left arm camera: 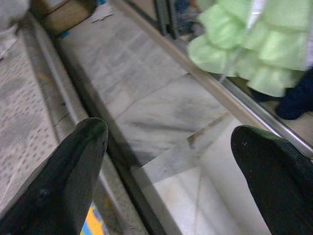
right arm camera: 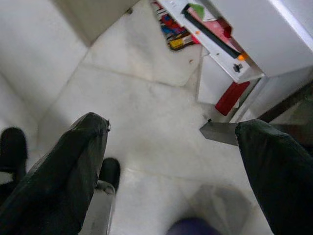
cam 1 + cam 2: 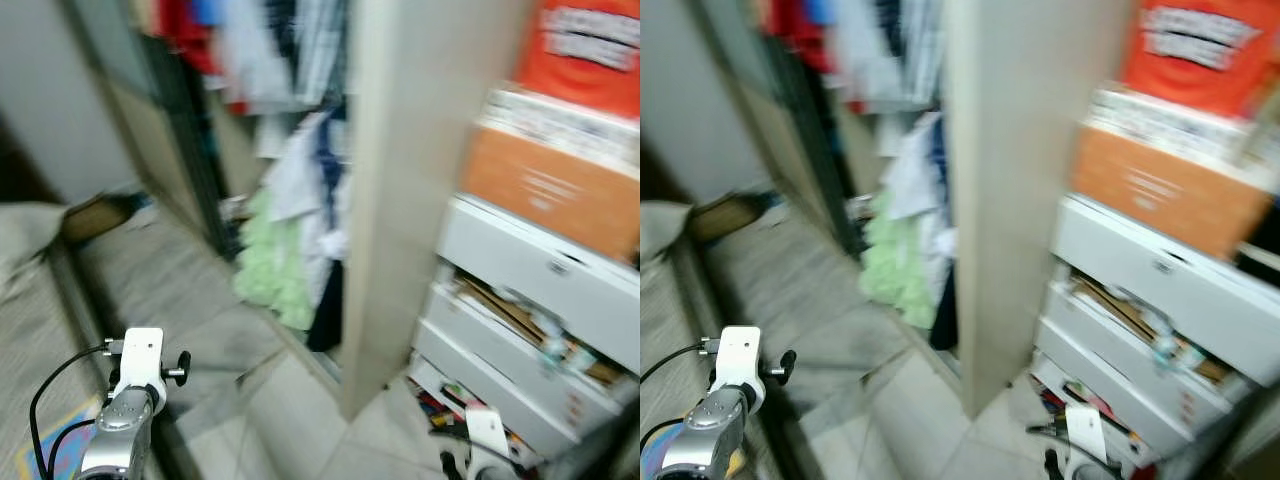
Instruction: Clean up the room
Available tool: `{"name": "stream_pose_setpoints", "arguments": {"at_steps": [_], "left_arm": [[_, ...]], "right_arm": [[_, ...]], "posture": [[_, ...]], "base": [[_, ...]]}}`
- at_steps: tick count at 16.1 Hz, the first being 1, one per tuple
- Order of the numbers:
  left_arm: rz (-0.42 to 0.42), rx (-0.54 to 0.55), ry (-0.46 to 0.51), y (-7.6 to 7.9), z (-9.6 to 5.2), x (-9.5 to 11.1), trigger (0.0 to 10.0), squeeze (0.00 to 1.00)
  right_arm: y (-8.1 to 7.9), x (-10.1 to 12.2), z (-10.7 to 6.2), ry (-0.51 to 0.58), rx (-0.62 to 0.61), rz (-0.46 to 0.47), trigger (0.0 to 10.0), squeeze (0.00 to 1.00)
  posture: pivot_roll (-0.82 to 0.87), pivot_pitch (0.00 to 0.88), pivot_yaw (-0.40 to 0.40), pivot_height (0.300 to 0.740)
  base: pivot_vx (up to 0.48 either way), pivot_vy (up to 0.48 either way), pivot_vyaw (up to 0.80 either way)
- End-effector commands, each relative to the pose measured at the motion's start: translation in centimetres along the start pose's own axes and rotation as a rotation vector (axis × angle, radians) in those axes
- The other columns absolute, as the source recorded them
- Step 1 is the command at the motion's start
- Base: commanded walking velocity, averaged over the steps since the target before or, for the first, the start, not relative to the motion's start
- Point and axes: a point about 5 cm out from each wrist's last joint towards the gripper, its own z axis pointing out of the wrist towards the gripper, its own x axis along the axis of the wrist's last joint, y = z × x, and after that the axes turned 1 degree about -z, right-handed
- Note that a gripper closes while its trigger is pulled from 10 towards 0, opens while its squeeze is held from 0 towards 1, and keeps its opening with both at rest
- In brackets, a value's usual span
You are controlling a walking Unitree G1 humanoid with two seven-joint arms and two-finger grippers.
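The head views are blurred, yet the room reads clearly enough: a pale marble-look tiled floor [image 3: 290, 400] with grey veining runs up to an open wardrobe [image 3: 390, 200] whose tall beige panel stands upright at the middle. Inside it, hanging clothes [image 3: 270, 50] in red, white and blue crowd the top, and below them a pale green ruffled garment [image 1: 239, 44], soft and tiered, spills down to the metal sliding-door track [image 1: 244, 105] beside a dark blue piece at the wardrobe's floor edge. To the right of the panel stands a white drawer unit [image 3: 530, 300] with smooth flat fronts; its drawers hang open, showing a jumble of papers and small colourful things, and an orange-brown cardboard box [image 3: 550, 190] sits on its top with a red box above it. At the far left edge of the floor lies a brown cardboard piece [image 3: 90, 215] near the wall, and a grey textured mat [image 1: 24, 112] borders a dark floor strip. The left gripper [image 1: 171, 161] hovers over the floor near the track, its two glossy black fingers spread wide and holding nothing. The right gripper [image 2: 171, 156] hangs above bare tile by the lowest open drawer [image 2: 215, 39], fingers likewise spread apart and empty.
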Motion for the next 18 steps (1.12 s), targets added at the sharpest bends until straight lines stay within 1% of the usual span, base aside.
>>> {"name": "stream_pose_setpoints", "arguments": {"at_steps": [1,3,5,8,10,11,13,15,17,18], "left_arm": [[-0.006,0.017,0.018,-0.4,0.0,0.4,10.0,0.00],[-0.009,0.006,0.024,-0.3,0.1,0.6,10.0,0.00],[-0.011,0.002,0.024,-0.2,0.2,0.6,10.0,0.00],[-0.017,-0.002,0.024,-0.1,0.2,0.6,10.0,0.00],[-0.018,-0.005,0.023,0.0,0.2,0.4,10.0,0.00],[-0.021,-0.007,0.028,0.0,0.1,0.4,10.0,0.00],[-0.012,0.004,0.027,0.0,0.2,0.4,10.0,0.00],[-0.007,0.027,0.027,-0.1,0.2,0.3,10.0,0.00],[-0.008,0.035,0.029,-0.2,0.2,0.3,10.0,0.00],[-0.008,0.038,0.031,-0.3,0.2,0.3,10.0,0.00]], "right_arm": [[-0.6,0.3,0.0,0.019,0.007,0.004,10.0,0.00],[-0.7,-0.5,-0.1,0.003,0.011,-0.022,10.0,0.00],[-1.1,-1.4,-0.2,-0.007,0.015,-0.022,10.0,0.00],[-1.6,-1.4,-0.2,-0.004,0.022,-0.029,10.0,0.00],[-1.7,-1.1,-0.2,0.003,0.030,-0.042,10.0,0.00],[-1.6,-0.8,-0.2,0.008,0.029,-0.045,10.0,0.00],[-0.7,-0.1,0.0,0.018,0.022,-0.047,10.0,0.00],[1.3,0.8,0.0,0.029,0.012,-0.073,10.0,0.00],[2.4,1.3,0.0,0.034,0.005,-0.078,10.0,0.00],[2.6,1.5,0.0,0.037,0.005,-0.079,10.0,0.00]], "posture": [[0.01,0.000,0.006,0.740],[0.00,0.000,0.006,0.740],[0.00,0.000,0.007,0.740],[0.00,0.000,0.004,0.740],[0.00,0.000,0.004,0.740],[0.00,0.000,0.004,0.740],[0.00,0.000,0.004,0.740],[0.00,0.000,0.004,0.740],[0.00,0.000,0.004,0.740],[0.00,0.000,0.004,0.740]], "base": [[0.000,0.000,0.00],[0.000,0.000,0.00],[0.000,-0.349,0.00],[0.000,-0.457,0.00],[0.000,-0.332,0.00],[0.000,0.000,0.00],[0.000,0.000,0.00],[0.000,0.000,0.00],[0.000,0.000,0.00],[0.000,0.000,0.00]]}}
